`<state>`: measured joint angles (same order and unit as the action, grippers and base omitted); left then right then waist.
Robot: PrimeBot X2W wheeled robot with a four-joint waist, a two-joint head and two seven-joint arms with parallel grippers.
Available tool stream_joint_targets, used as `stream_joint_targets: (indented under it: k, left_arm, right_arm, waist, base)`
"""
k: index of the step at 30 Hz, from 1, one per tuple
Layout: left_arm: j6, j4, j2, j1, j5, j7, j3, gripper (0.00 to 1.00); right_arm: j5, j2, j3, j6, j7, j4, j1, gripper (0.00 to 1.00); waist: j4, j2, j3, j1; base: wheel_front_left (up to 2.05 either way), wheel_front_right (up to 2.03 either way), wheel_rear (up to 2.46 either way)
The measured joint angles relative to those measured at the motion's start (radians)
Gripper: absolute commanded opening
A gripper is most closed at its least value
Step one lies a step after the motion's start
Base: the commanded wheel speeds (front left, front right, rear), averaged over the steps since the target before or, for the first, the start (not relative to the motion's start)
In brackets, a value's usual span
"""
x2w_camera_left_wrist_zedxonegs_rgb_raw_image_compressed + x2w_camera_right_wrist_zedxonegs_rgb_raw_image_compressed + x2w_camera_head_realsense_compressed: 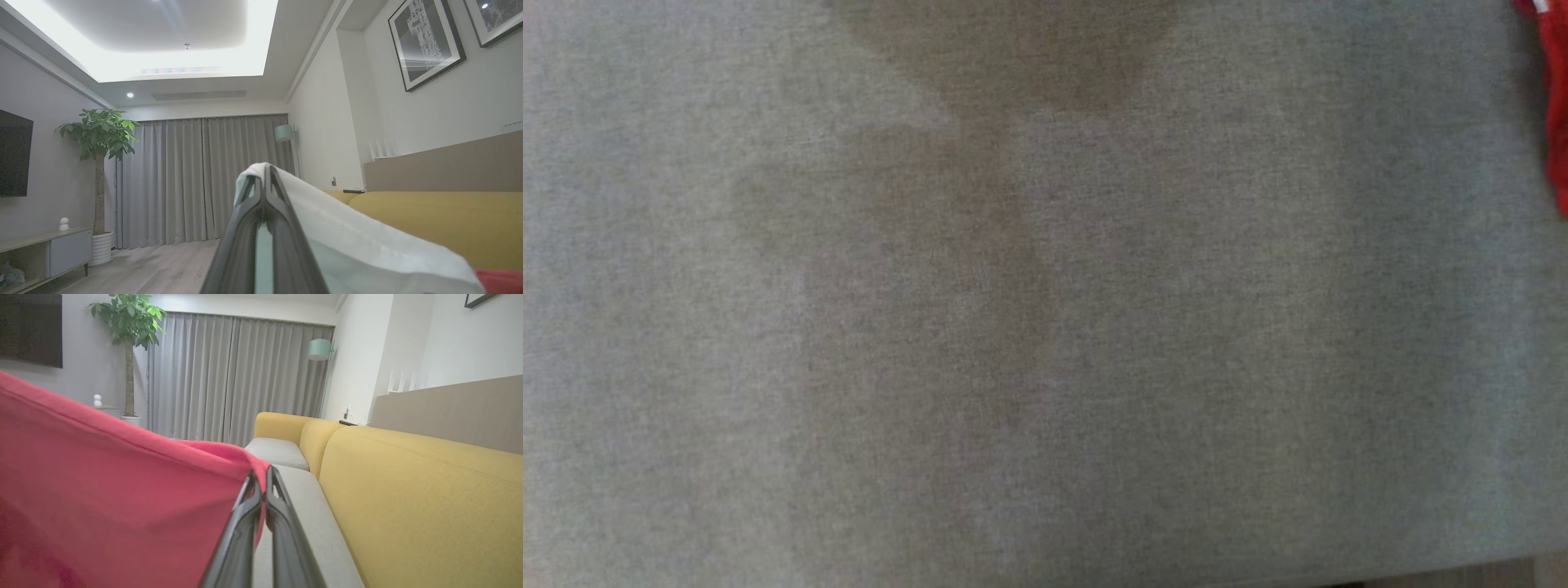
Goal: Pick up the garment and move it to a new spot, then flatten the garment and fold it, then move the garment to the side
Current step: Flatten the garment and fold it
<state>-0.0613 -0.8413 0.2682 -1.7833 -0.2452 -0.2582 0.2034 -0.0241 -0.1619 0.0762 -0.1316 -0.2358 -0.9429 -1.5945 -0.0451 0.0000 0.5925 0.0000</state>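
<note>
Fingers [239, 535] of the right gripper [261, 477] are pressed together on an edge of the red garment [102, 490], which stretches taut from the tips toward the left and bottom of that wrist view. Just past the tips lies the grey seat cushion [314, 514] of a sofa, with its yellow backrest [408, 490] running alongside.

The left gripper [264, 174] is likewise closed, pinching a fold of white cloth [359, 249] that drapes over its tips and slopes away to the lower right of its own view. A scrap of red shows in that corner beside it; I cannot tell whether white and red are one piece.

From the head camera the grey cushion spreads wide with soft shadows on it, and the red garment hangs in at the upper right edge.

Farther off stand grey curtains [229, 375], a potted tree [128, 318], a wall television [30, 330] and a mint floor lamp [319, 349].
</note>
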Motion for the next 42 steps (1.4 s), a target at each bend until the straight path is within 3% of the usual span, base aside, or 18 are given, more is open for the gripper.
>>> stream_joint_targets:
  k: [6,12,17,23,33,39,42]
  left_arm:
    - [-0.028,0.067,-0.022,0.032,0.019,-0.003,-0.006,0.0]
    - [-0.051,0.094,-0.019,0.225,0.04,-0.003,-0.005,0.0]
    - [-0.064,0.109,-0.001,0.44,0.032,-0.003,0.042,0.0]
    - [-0.071,0.064,0.035,0.676,-0.075,-0.002,0.207,0.0]
    - [-0.071,0.136,0.178,1.01,-0.25,0.069,0.463,0.0]
    - [-0.071,0.233,0.253,1.166,-0.306,0.132,0.532,0.0]
    - [-0.071,0.313,0.298,1.23,-0.343,0.182,0.553,0.0]
  right_arm:
    - [0.053,0.012,-0.034,0.0,-0.018,-0.08,0.007,0.0]
    - [0.07,0.012,-0.021,0.0,-0.02,-0.11,0.093,0.0]
    - [0.077,-0.004,0.09,0.0,-0.02,-0.183,0.241,0.0]
    - [0.038,-0.022,0.26,0.0,-0.02,-0.284,0.362,0.0]
    - [-0.195,-0.04,0.57,0.0,0.066,-0.302,0.627,0.0]
    - [-0.379,-0.111,0.741,0.0,0.177,-0.167,0.752,0.0]
    - [-0.494,-0.183,0.844,0.0,0.24,-0.057,0.798,0.0]
  waist:
    - [0.002,0.0,0.025,0.0]
    - [0.008,0.0,0.012,0.0]
    - [0.01,0.0,-0.053,0.0]
    - [0.014,0.0001,-0.155,-0.0001]
    - [0.03,0.0001,-0.374,-0.0005]
    - [0.038,0.0001,-0.472,-0.0003]
    - [0.041,0.0001,-0.523,-0.0003]
  base:
    - [0.0,0.0,0.0]
    - [0.0,0.0,0.0]
    - [0.0,0.0,0.0]
    - [0.0,0.0,0.0]
    - [0.0,0.0,0.0]
    - [0.0,0.0,0.0]
    - [0.0,0.0,0.0]
